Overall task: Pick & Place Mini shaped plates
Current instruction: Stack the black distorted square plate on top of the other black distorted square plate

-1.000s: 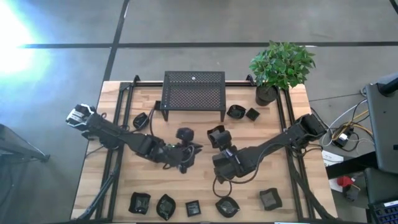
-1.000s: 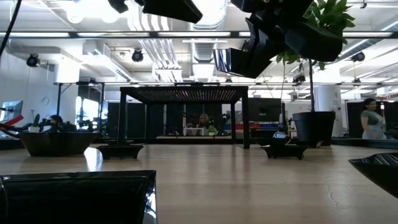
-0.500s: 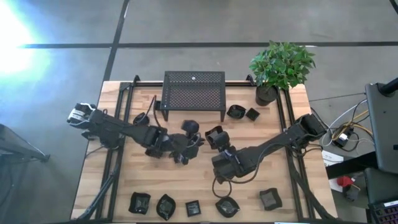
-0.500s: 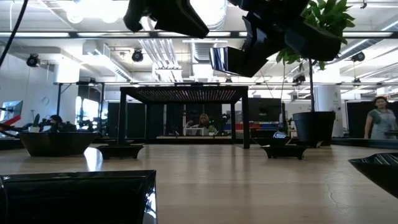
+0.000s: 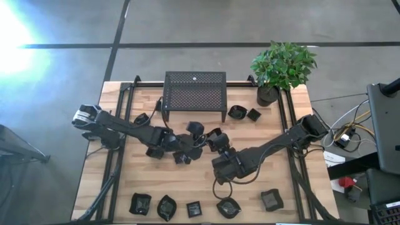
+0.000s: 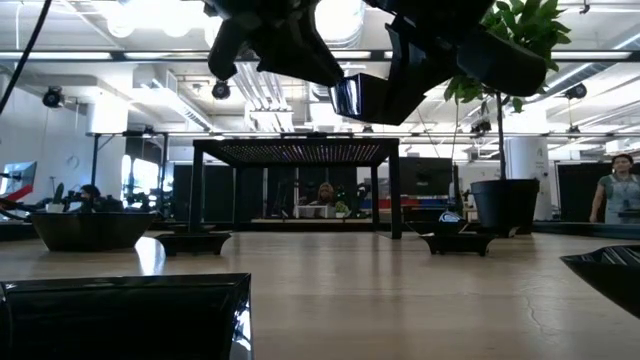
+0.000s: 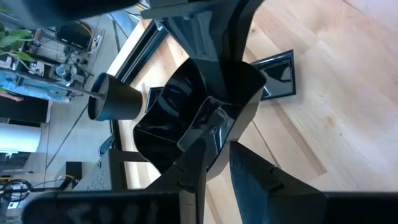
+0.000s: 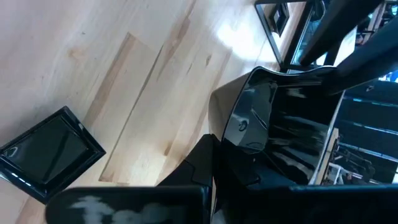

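Glossy black, the mini shaped plate (image 5: 194, 129) pinched by its rim in the right pincer now hangs above the desk (image 5: 187, 181) just in front of the mesh stand (image 5: 194, 89). The left pincer, slightly open and empty, has edged in just beside it. The dish rides clear of the wood, so the left pincer grasping it looks next. More plates (image 5: 165, 206) wait along the near edge.
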`<action>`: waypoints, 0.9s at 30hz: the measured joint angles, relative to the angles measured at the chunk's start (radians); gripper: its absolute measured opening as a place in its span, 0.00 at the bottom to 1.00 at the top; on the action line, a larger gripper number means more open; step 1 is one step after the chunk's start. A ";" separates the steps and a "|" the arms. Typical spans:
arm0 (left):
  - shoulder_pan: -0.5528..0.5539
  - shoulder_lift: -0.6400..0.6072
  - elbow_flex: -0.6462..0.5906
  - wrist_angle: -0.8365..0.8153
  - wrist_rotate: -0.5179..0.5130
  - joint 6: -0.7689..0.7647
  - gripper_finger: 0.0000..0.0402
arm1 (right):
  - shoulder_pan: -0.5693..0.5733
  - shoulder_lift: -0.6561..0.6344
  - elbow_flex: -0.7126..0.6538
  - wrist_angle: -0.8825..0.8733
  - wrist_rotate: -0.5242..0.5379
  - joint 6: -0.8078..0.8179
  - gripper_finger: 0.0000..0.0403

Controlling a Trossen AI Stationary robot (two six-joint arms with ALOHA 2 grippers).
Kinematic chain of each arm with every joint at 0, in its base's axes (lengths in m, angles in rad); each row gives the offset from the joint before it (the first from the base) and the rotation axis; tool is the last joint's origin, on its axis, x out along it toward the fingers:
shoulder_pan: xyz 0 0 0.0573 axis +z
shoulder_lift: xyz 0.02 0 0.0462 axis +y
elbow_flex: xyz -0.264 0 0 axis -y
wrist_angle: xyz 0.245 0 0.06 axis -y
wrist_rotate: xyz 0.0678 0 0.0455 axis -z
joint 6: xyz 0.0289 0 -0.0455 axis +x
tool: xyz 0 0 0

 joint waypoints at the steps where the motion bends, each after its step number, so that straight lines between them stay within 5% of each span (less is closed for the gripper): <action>1: 0.001 0.004 0.000 -0.001 0.000 0.005 0.17 | 0.000 0.000 0.000 0.000 -0.010 -0.003 0.02; 15: 0.000 0.024 0.002 -0.002 0.047 0.024 0.17 | 0.000 -0.001 0.000 0.025 -0.142 -0.078 0.02; 27: -0.003 0.024 0.002 -0.038 0.076 0.001 0.17 | 0.000 -0.001 0.000 0.028 -0.147 -0.089 0.02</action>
